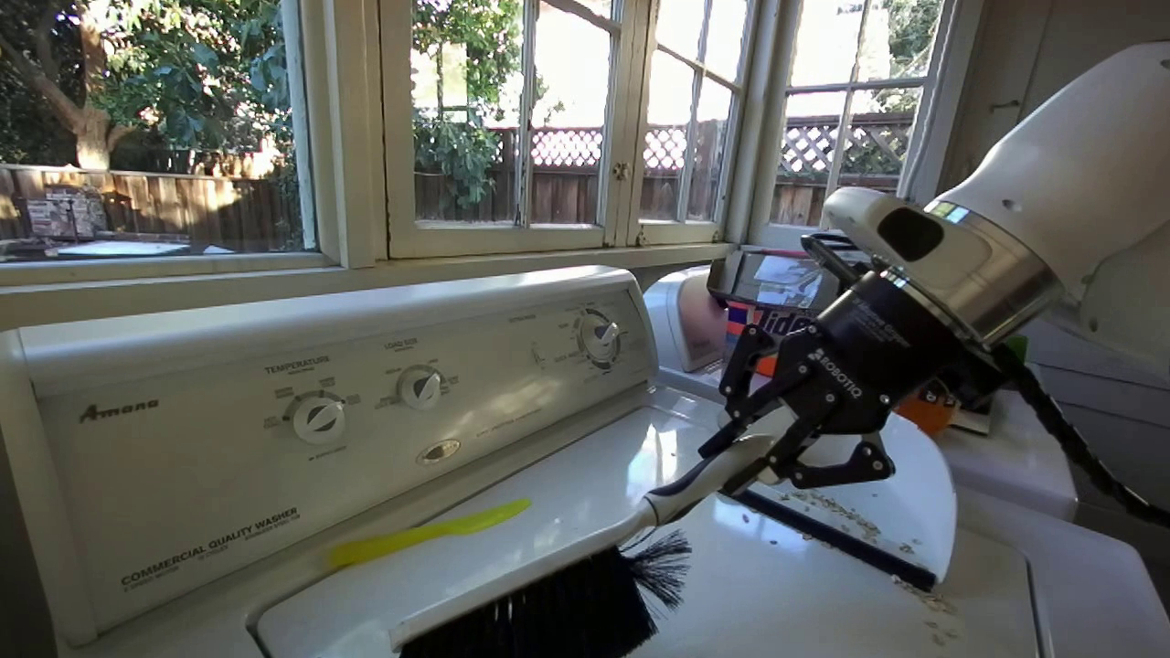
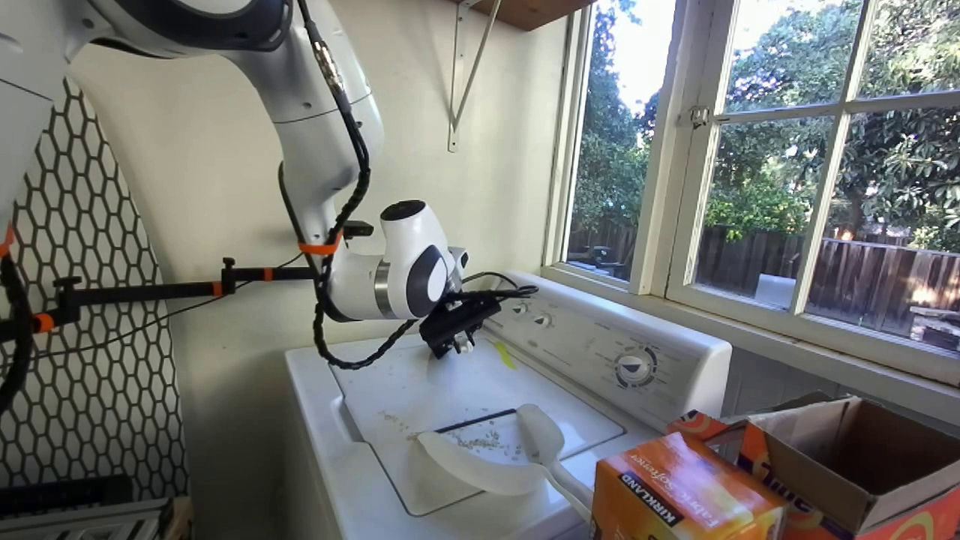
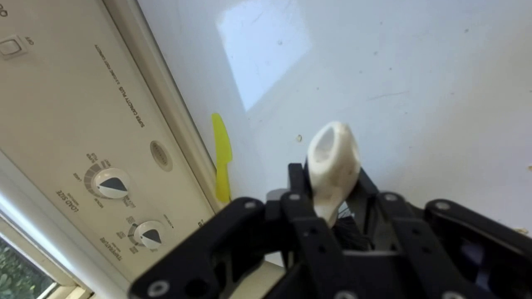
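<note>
Claw [image 3: 331, 176] closed on the handle [image 1: 699, 480] of a brush [image 1: 567, 587], which slants down from it, over the washer lid [image 1: 777, 585]; can't tell if the bristles [image 1: 548, 623] touch. Step in hand looks like: brush gripped, ready for use. Most crumbs [image 1: 845, 516] in and beside dustpan [image 1: 928, 493], apart from bristles. Next move likely calls for a firm grip, bristles level, long head clear of yellow knife [image 1: 430, 533].
</note>
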Controlling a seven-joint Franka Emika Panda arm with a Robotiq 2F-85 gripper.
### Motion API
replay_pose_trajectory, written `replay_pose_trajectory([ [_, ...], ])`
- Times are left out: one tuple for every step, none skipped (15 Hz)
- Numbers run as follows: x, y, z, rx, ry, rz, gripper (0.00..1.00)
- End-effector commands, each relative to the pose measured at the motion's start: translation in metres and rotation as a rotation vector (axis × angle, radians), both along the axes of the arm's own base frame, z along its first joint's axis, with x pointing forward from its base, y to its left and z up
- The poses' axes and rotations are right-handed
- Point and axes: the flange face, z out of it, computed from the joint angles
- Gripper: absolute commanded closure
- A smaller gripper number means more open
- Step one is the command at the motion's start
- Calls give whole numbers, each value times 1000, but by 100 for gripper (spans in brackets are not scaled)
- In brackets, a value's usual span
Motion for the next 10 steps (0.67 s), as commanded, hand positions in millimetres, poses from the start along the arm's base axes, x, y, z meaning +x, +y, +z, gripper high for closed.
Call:
replay_pose_trajectory([
  [-5,0,1,13,-9,19,70],
  [-10,-1,0,23,-13,32,70],
  [-13,-1,-1,25,-13,38,70],
  [-15,-1,-1,26,-12,41,70],
  [-16,0,-1,27,-13,42,70],
  [-15,-1,0,27,-14,43,70],
  [-15,-1,0,27,-15,43,93],
  [-14,-3,8,18,-62,69,93],
  [-14,-4,11,7,-84,93,93],
  [-12,-5,14,-6,-108,109,93],
])
